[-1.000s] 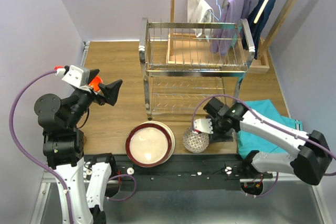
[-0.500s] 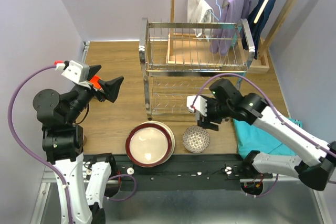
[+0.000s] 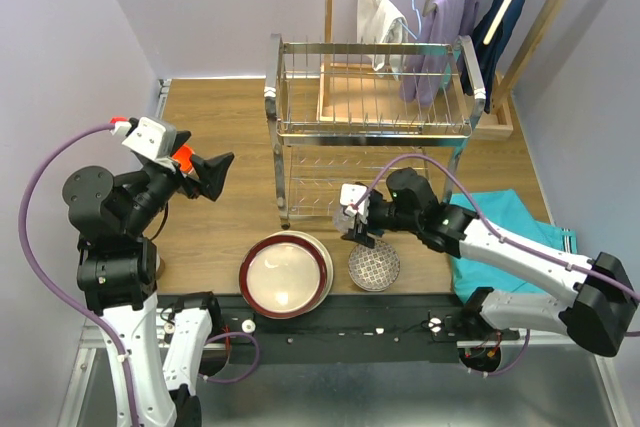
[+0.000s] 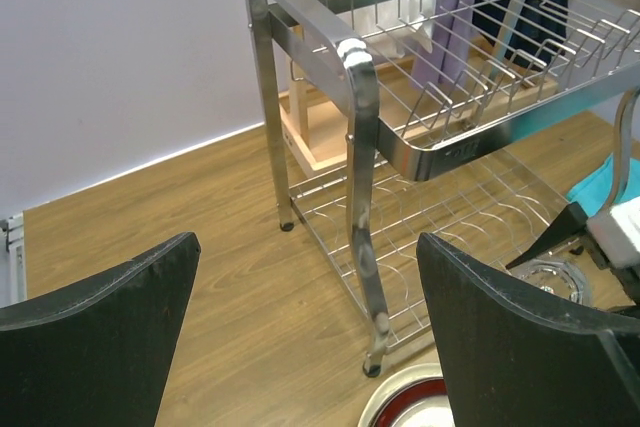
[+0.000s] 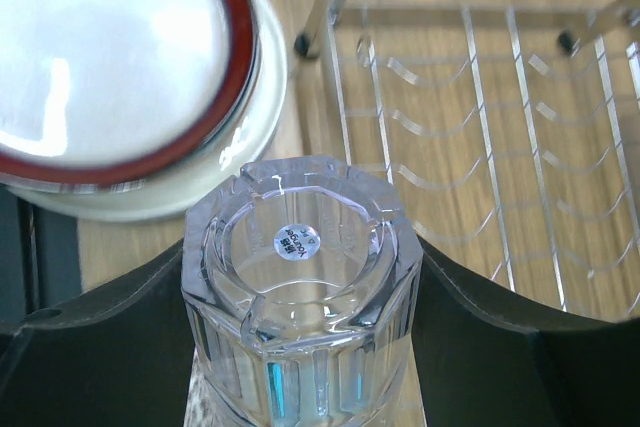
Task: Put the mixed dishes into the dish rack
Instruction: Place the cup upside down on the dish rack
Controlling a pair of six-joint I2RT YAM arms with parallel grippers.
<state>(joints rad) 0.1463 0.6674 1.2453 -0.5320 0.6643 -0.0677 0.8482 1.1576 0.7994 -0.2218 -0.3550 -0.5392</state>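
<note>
Now the right pincer (image 3: 353, 218) grips one clear glass (image 5: 300, 267) near one bowl (image 3: 374, 266).

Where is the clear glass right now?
The glass is held in the right claw, right of centre in the top view, at the lower shelf of the dish rack, just beyond the patterned bowl.

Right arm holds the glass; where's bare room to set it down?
The lower tier of the dish rack is bare wire. Open wood lies left of the rack, around the left gripper. Crowded: the near edge, with plates, patterned bowl and right gripper holding the glass.
</note>
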